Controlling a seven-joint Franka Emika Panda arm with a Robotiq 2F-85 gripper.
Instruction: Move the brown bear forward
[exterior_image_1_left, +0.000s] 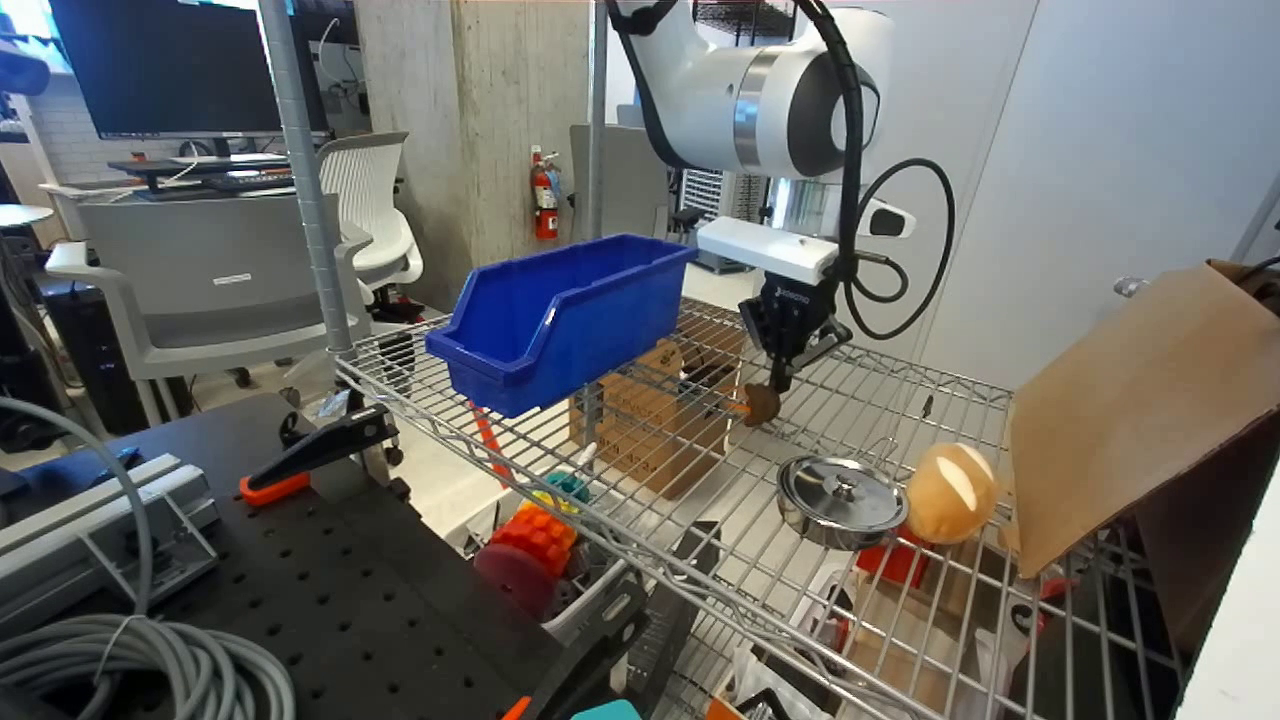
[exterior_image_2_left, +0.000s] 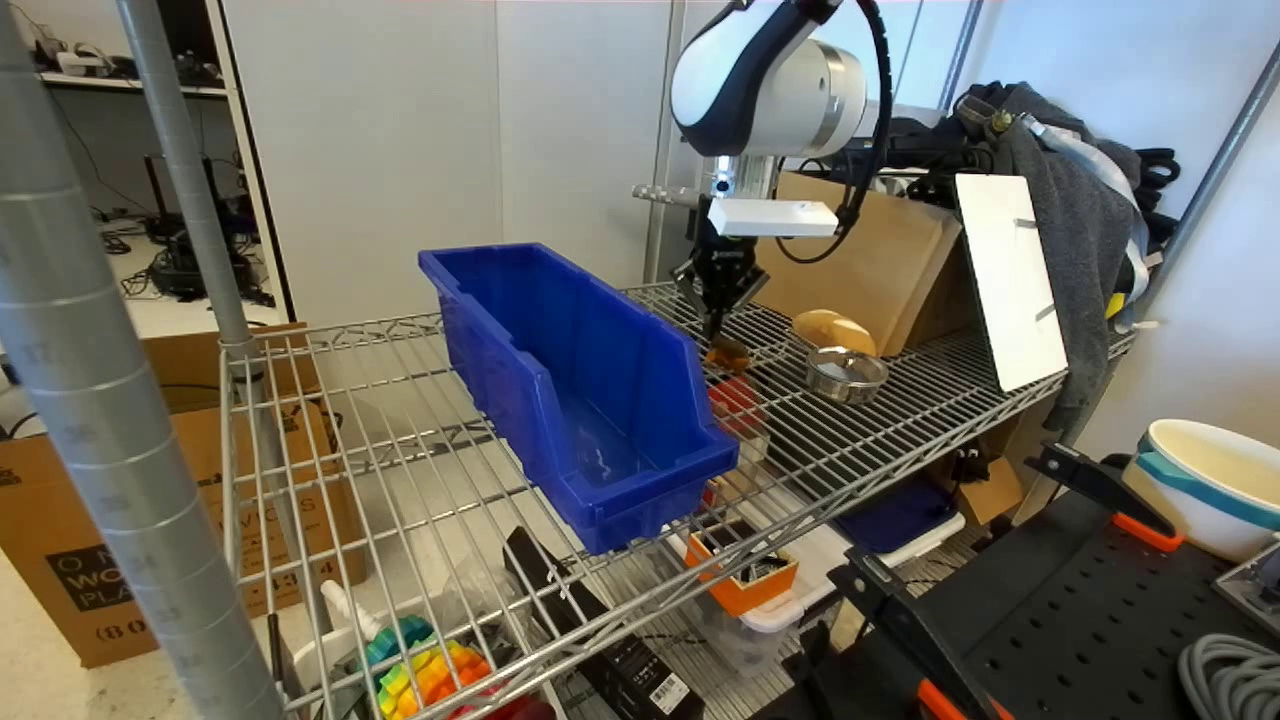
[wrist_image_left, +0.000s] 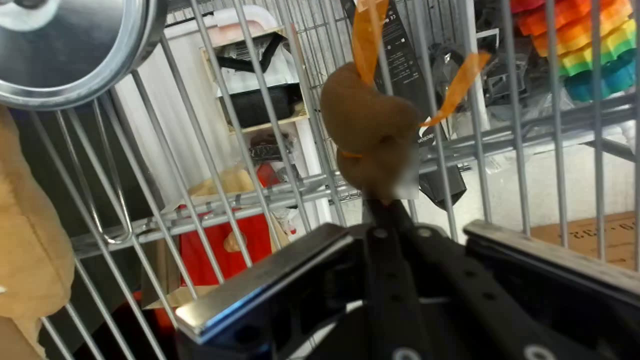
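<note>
The brown bear (exterior_image_1_left: 762, 404) is a small, lumpy brown soft toy with an orange ribbon. In the wrist view the bear (wrist_image_left: 370, 115) hangs past the fingertips, its near end pinched between them. It also shows in an exterior view (exterior_image_2_left: 727, 355), just under the fingers. My gripper (exterior_image_1_left: 780, 380) points down, and its fingers (wrist_image_left: 384, 202) are closed together on the bear's end. The gripper (exterior_image_2_left: 713, 328) is beside the blue bin in that exterior view. The bear is at or just above the wire shelf (exterior_image_1_left: 640, 540); I cannot tell whether it touches the wires.
A long blue bin (exterior_image_1_left: 570, 325) stands on the shelf near the gripper. A lidded metal pot (exterior_image_1_left: 842, 500), a pale orange round plush (exterior_image_1_left: 950, 492) and a tan cardboard box (exterior_image_1_left: 1140, 420) are also there. The pot (wrist_image_left: 65, 55) shows at the wrist view's upper left.
</note>
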